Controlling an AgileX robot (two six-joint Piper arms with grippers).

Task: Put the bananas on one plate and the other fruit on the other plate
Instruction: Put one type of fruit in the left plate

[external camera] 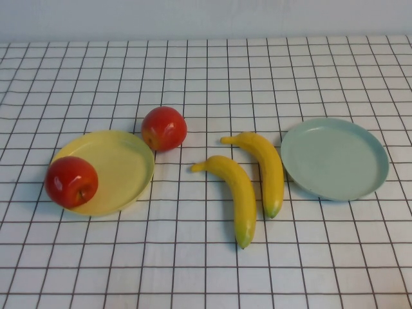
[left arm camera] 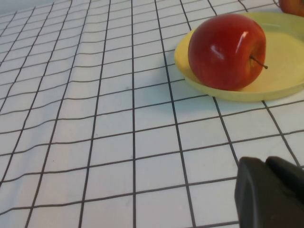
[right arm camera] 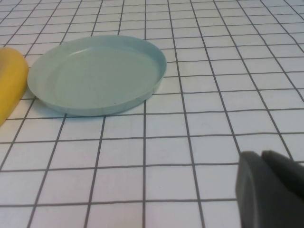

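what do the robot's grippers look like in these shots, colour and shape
Only a corner of each shows, in the wrist views. The left gripper is a matte black, rounded block with a seam between two pressed-together parts. The right gripper looks the same, dark grey-black and smooth-edged. No cables or markings are visible, and neither arm appears in the high view.

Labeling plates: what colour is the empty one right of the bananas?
Pale blue-green plate, plain, no pattern. Shows best in the right wrist view.

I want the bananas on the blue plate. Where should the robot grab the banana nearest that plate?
Grab the banana across its thick middle, coming from above. It lies flat, lengthwise toward the robot, with bare cloth on both sides. The right gripper, shut and low near the blue plate, seems closest. The left gripper sits shut beside the yellow plate.
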